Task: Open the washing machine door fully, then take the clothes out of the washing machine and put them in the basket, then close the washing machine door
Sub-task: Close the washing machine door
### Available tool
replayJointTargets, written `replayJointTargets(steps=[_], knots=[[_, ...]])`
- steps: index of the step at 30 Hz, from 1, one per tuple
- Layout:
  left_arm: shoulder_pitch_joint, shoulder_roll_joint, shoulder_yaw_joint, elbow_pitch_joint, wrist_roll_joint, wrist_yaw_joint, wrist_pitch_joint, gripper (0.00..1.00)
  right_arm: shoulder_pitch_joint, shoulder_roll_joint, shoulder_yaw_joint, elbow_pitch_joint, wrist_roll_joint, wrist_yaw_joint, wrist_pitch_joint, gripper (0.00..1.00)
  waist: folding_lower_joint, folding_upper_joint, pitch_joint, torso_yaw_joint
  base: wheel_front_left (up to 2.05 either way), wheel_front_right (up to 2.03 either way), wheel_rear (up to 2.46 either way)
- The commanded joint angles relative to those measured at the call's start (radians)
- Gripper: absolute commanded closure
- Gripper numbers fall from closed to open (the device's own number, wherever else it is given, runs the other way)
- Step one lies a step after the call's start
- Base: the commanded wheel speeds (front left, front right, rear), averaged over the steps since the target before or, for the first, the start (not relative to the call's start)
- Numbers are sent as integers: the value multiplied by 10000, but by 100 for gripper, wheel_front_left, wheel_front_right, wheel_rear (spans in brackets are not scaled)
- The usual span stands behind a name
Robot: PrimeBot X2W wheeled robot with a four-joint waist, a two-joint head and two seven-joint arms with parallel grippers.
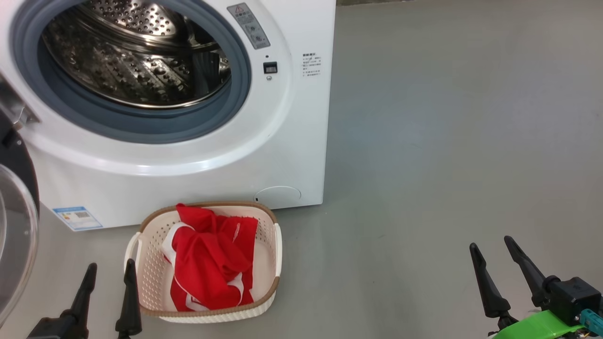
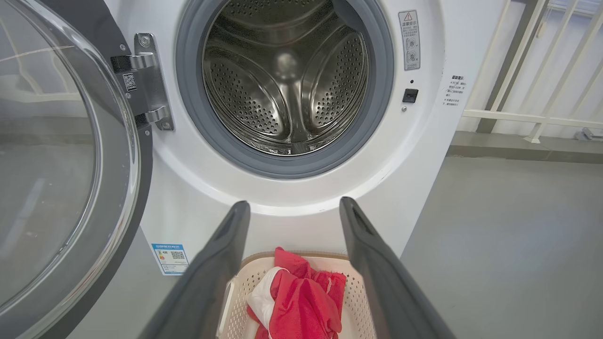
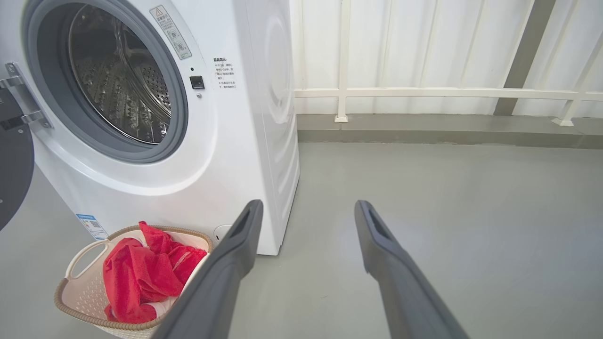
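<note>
Low in the centre-left of the head view, we find the basket (image 1: 150, 278) standing on the grey floor (image 1: 447, 141), just in front of the washing machine (image 1: 292, 155). The clothes (image 1: 212, 263) lie inside it as a crumpled red bundle with white stripes and panels, reaching up to the far rim.

The door (image 2: 56, 155) stands swung open at the left edge of the frame. Its bulging clear glass and wide black rim sit close beside the left claw (image 1: 110, 264), and a metal hinge (image 2: 146, 80) joins it to the white front. The mouth of the machine is uncovered at the upper left. A grey rubber seal (image 1: 141, 127) rings the drum (image 1: 136, 56), whose shiny steel is dotted with small holes and shaped into raised ribs.

At the lower left, the left claw is spread wide and holds nothing; one finger lies just beside the basket's near left corner. In the left wrist view the basket and the red fabric sit between its two fingers, with the machine's front beyond them. At the lower right, the right claw (image 1: 491, 242) is also spread wide and holds nothing, well apart from the basket over bare floor.

The basket is cream plastic, rectangular with rounded corners, perforated walls and a brown woven-look rim. A blue sticker (image 1: 77, 218) sits low on the machine's front, a small black text label (image 1: 311, 65) near its right edge, and a round cover (image 1: 278, 195) just above the basket. In the right wrist view a white railing (image 3: 424, 92) runs behind the machine.
</note>
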Motion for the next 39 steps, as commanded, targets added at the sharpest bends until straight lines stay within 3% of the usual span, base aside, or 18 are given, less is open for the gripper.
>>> replayJointTargets(steps=[1, 24, 39], knots=[[-85, 138, 320, -242, -34, -29, -80, 0, -12, -149, 178, -272, -5, 16, -48, 0, 0, -1, -14, 7, -88, 88, 0], [-109, 17, 407, 35, 14, -29, -80, 0, 20, -185, 231, -277, 1, 16, -48, 0, 0, -1, -123, 272, -10, 10, 0], [-96, -106, 328, 146, -90, 31, -80, 0, -341, -358, 652, -203, 31, 16, -48, 0, 0, -1, 23, 1716, 0, 0, 0]])
